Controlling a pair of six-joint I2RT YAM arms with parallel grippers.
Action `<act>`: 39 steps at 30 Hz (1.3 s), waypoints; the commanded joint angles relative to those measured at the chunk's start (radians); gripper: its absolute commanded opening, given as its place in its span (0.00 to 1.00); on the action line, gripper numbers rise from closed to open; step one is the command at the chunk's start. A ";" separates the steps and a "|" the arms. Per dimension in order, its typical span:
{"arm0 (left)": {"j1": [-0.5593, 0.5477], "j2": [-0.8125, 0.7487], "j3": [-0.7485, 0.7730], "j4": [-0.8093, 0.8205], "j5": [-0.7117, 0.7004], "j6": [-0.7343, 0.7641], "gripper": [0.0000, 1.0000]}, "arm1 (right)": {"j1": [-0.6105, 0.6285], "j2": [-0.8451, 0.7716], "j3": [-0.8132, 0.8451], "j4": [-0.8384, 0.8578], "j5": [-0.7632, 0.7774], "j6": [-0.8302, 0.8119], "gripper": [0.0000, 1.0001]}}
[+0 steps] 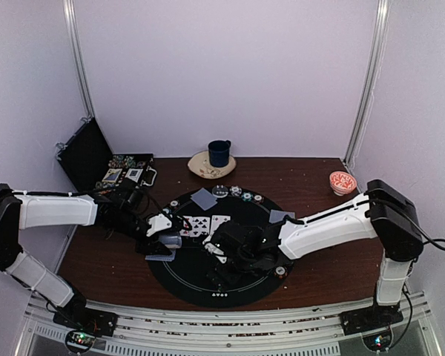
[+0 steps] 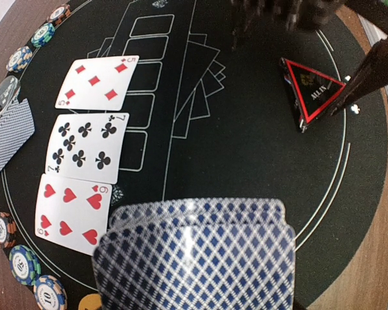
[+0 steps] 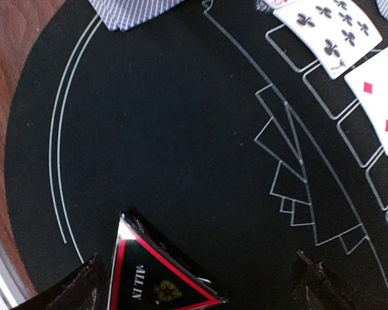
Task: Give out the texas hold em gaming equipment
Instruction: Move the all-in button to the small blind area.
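Observation:
My left gripper (image 1: 163, 240) is shut on a fanned stack of grey-blue-backed playing cards (image 2: 194, 258), held low over the left side of the round black mat (image 1: 241, 285). The cards hide its fingers. Three cards lie face up in a row: five of diamonds (image 2: 97, 82), seven of clubs (image 2: 84, 147), six of hearts (image 2: 71, 210). The red-edged black triangle marker (image 3: 158, 281) lies flat on the mat. My right gripper (image 3: 194, 287) stands open around it, with one finger (image 3: 71, 290) close beside its left corner and the other well off to the right. Striped poker chips (image 2: 26, 265) line the mat's rim.
Face-down cards lie on the mat at the back (image 1: 204, 198) and on the right (image 1: 282, 216). A dark blue mug (image 1: 219, 153) stands on a saucer behind the mat. A red-patterned bowl (image 1: 342, 182) sits at the back right. An open black case (image 1: 96, 159) holding chips is at the back left.

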 commanded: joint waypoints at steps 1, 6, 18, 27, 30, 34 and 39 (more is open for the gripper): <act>0.005 0.002 0.019 0.037 0.005 -0.006 0.34 | 0.015 0.054 0.029 -0.018 -0.026 0.007 1.00; 0.006 0.000 0.017 0.039 0.004 -0.005 0.34 | 0.017 0.055 0.015 -0.016 -0.044 0.021 1.00; 0.007 0.005 0.019 0.042 -0.002 -0.009 0.34 | 0.039 0.037 -0.013 -0.025 -0.067 0.120 0.93; 0.006 -0.002 0.017 0.043 -0.003 -0.011 0.34 | 0.119 0.075 0.054 -0.124 0.051 0.137 0.94; 0.006 0.002 0.018 0.042 -0.002 -0.011 0.34 | 0.120 0.073 0.045 -0.122 0.072 0.172 0.93; 0.006 -0.002 0.017 0.042 0.000 -0.011 0.34 | 0.119 0.071 0.032 -0.116 0.098 0.204 0.90; 0.006 0.000 0.018 0.041 0.000 -0.012 0.34 | 0.119 0.082 0.045 -0.113 0.146 0.231 0.84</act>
